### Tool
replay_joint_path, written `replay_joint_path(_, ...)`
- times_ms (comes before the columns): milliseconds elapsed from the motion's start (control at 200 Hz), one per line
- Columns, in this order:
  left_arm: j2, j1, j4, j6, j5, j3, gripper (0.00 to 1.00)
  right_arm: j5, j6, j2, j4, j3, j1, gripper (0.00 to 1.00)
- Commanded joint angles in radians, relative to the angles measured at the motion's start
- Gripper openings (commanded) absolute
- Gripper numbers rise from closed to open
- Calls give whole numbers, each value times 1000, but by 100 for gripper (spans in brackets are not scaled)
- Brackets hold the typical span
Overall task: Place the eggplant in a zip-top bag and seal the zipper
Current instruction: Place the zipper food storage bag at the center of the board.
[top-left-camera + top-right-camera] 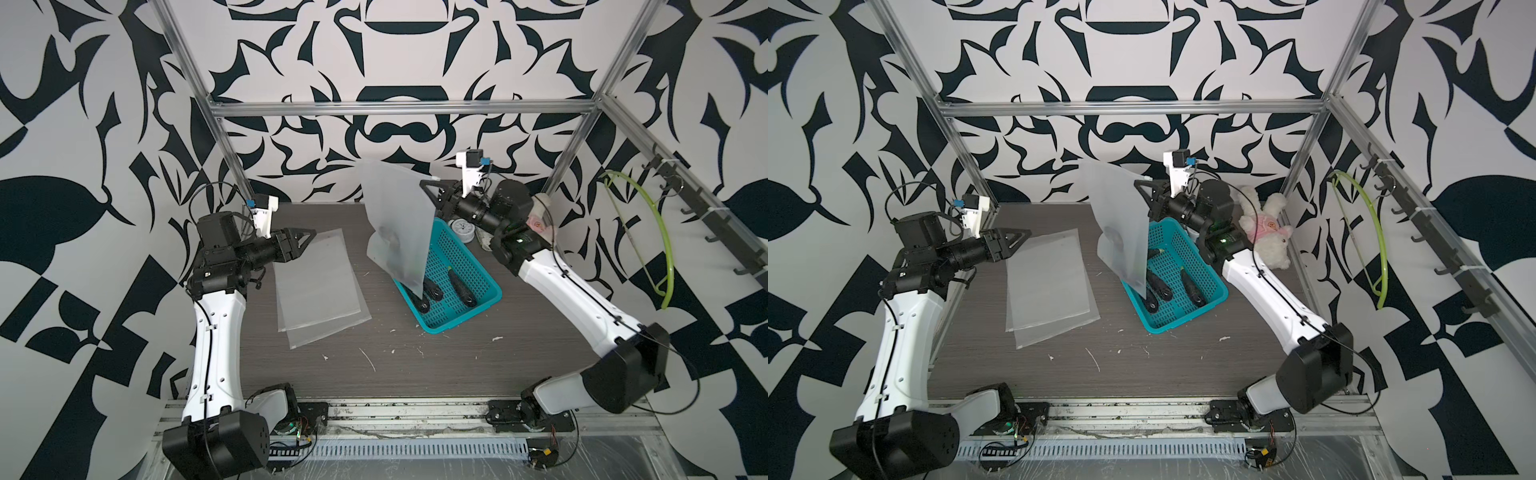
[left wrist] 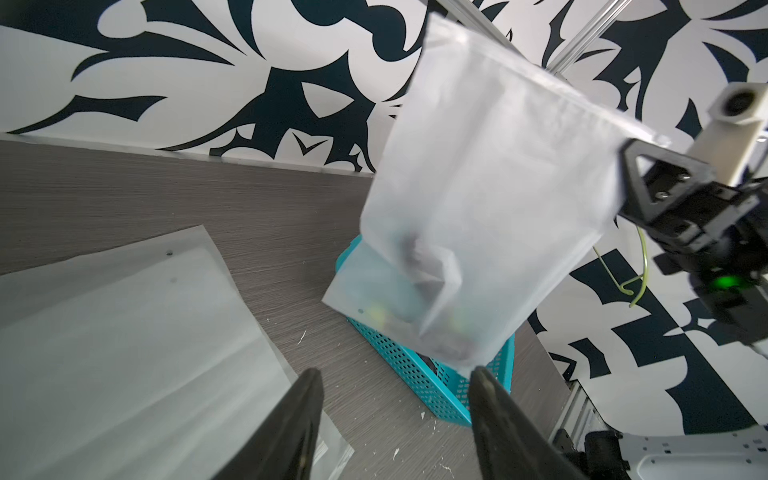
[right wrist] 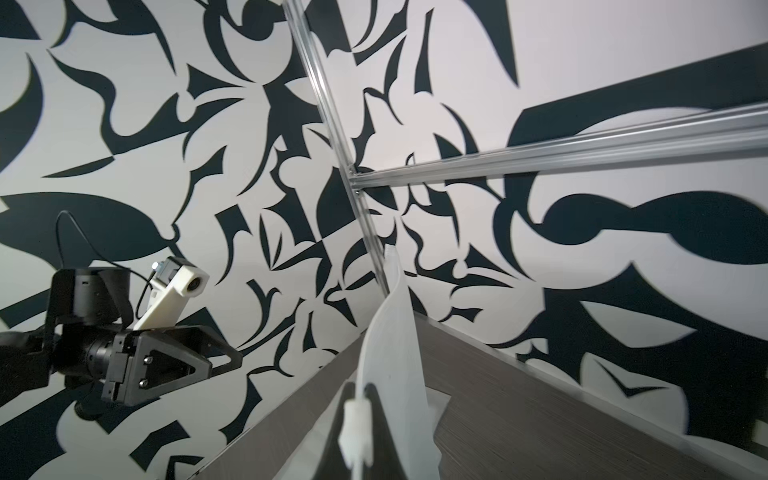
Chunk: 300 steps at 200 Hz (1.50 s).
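Note:
A frosted zip-top bag (image 1: 397, 216) (image 1: 1121, 216) hangs tilted above the teal basket (image 1: 494, 291) (image 1: 1223, 291). My right gripper (image 1: 429, 185) (image 1: 1140, 185) (image 3: 355, 395) is shut on its top corner, with the white zipper slider (image 3: 353, 419) between the jaws. A dark blurred shape showing through the empty bag looks like eggplant in the basket (image 1: 390, 240) (image 2: 415, 257). More dark eggplants (image 1: 461, 291) lie in the basket. My left gripper (image 1: 311, 235) (image 1: 1027, 232) (image 2: 395, 374) is open and holds nothing. It hovers over a stack of flat bags (image 1: 320, 286) (image 2: 124, 332), to the left of the hanging bag.
A white and pink plush toy (image 1: 1266, 232) and a round white item (image 1: 462, 229) sit at the back right, behind the right arm. A green hanger (image 1: 648, 232) hangs on the right wall rail. Aluminium frame posts stand at the table's back corners.

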State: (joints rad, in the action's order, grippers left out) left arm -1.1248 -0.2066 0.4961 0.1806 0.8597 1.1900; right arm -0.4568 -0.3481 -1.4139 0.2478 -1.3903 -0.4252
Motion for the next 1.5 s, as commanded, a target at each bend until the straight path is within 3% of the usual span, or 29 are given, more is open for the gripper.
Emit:
replay_joint_path(0,1,33,-67,57,-51,-39,59,180,116,110,-167,-57,24,0)
replay_joint_path(170,-63,190,-67,64,-177,-59,59,347,207,206,-317,-91,51,0)
replay_joint_path(270,-92,237,-129,113,-202,-92,58,430,248,249,-387,-104,86,0)
replay_joint_path(440,-125,322,-228,177,-240,-142,57,499,289,294,-434,-90,174,0)
replay_joint_path(590,-180,393,-279,211,-269,-157,57,478,283,305,-433,-55,253,0)
replay_joint_path(770,-209,429,-345,266,-271,-198,58,442,264,303,-372,44,332,0)
replay_joint_path(985,-244,456,-388,293,-257,-231,58,458,260,345,-285,206,345,0)
replay_joint_path(1085,-256,464,-390,290,-259,-237,59,542,255,382,-310,279,348,0)
replay_joint_path(1170,-264,470,-402,295,-258,-234,59,688,233,401,-373,341,358,0)
replay_joint_path(1370,-280,475,-372,269,-259,-209,59,924,118,441,-550,452,413,0)
replay_joint_path(1495,-285,475,-327,233,-274,-176,59,955,66,471,-622,513,442,0)
